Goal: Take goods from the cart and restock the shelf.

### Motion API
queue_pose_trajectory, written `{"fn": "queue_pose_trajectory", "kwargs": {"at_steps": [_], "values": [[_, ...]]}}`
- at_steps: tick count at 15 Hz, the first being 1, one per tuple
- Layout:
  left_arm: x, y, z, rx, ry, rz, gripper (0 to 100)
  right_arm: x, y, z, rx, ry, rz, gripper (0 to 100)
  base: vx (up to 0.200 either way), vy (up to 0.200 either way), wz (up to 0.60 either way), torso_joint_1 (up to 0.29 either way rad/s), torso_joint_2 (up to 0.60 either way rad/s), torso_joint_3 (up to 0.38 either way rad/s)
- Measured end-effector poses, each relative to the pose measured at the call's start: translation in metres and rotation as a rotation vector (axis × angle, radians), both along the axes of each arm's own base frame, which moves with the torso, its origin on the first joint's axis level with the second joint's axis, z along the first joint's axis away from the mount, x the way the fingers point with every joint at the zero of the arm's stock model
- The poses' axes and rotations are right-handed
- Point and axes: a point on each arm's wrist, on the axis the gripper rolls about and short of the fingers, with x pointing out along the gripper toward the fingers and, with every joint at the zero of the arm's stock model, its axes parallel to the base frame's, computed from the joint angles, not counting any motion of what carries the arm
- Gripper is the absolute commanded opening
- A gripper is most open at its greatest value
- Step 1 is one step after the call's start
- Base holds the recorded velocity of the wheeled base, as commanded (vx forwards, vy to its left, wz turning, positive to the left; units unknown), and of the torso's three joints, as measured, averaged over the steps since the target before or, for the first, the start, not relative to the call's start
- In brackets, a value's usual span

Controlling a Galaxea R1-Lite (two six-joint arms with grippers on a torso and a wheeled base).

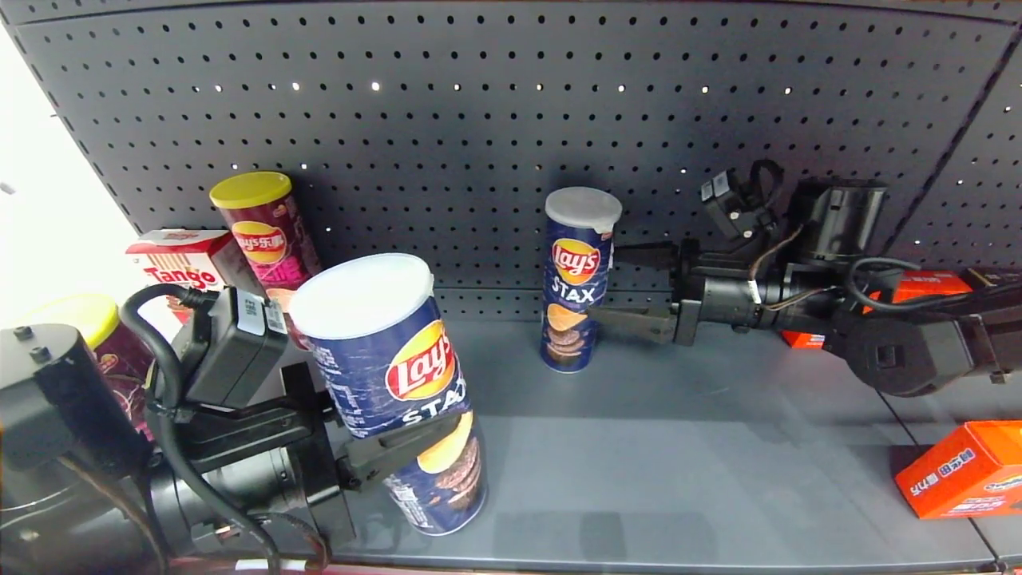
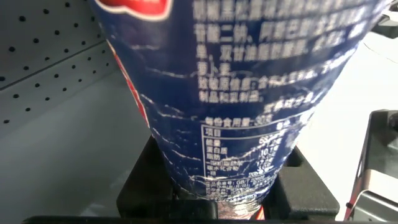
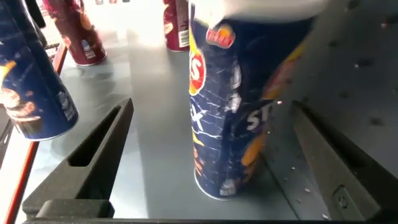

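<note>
A blue chip can with a white lid [image 1: 395,383] hangs tilted over the front left of the grey shelf [image 1: 679,463], with my left gripper [image 1: 399,419] shut on its middle. Its printed side [image 2: 236,93] sits close before the left wrist camera. A second blue can [image 1: 576,279] stands upright at the back centre, close to the pegboard. My right gripper [image 1: 611,283] comes in from the right and stands open around it. In the right wrist view this can [image 3: 239,112] is between the fingers [image 3: 99,143], with a gap on one side.
Two purple cans with yellow lids [image 1: 267,231] [image 1: 104,343] and a red-and-white box [image 1: 180,259] stand at the shelf's left. Orange boxes [image 1: 958,471] [image 1: 918,291] lie at the right. The pegboard wall [image 1: 511,120] closes the back. Bare shelf lies between the blue cans and the orange boxes.
</note>
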Motion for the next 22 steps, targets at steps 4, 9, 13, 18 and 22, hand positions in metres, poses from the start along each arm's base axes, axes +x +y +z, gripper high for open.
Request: {"fn": "queue_pose_trajectory", "kwargs": {"at_steps": [4, 9, 13, 18, 22], "values": [[0.002, 0.001, 0.001, -0.003, -0.001, 0.009, 0, 0.011, 0.006, -0.013, -0.005, 0.011, 0.004, 100, 0.0, 0.0, 0.0, 0.0, 0.0, 0.0], [0.004, 0.0, -0.001, 0.001, 0.005, 0.01, 0, 0.02, 0.012, -0.031, -0.016, 0.036, 0.01, 100, 0.0, 0.0, 0.0, 0.0, 0.0, 0.0], [0.005, 0.0, -0.002, 0.002, 0.007, 0.011, 0, 0.026, 0.017, -0.045, -0.029, 0.066, 0.014, 100, 0.0, 0.0, 0.0, 0.0, 0.0, 0.0], [0.005, 0.0, -0.002, 0.003, 0.008, 0.012, 0, 0.039, 0.024, -0.055, -0.028, 0.064, 0.012, 100, 0.0, 0.0, 0.0, 0.0, 0.0, 0.0], [0.005, 0.0, -0.003, 0.004, 0.01, 0.013, 0, 0.046, 0.032, -0.059, -0.026, 0.06, 0.021, 0, 0.0, 0.0, 0.0, 0.0, 0.0, 0.0]]}}
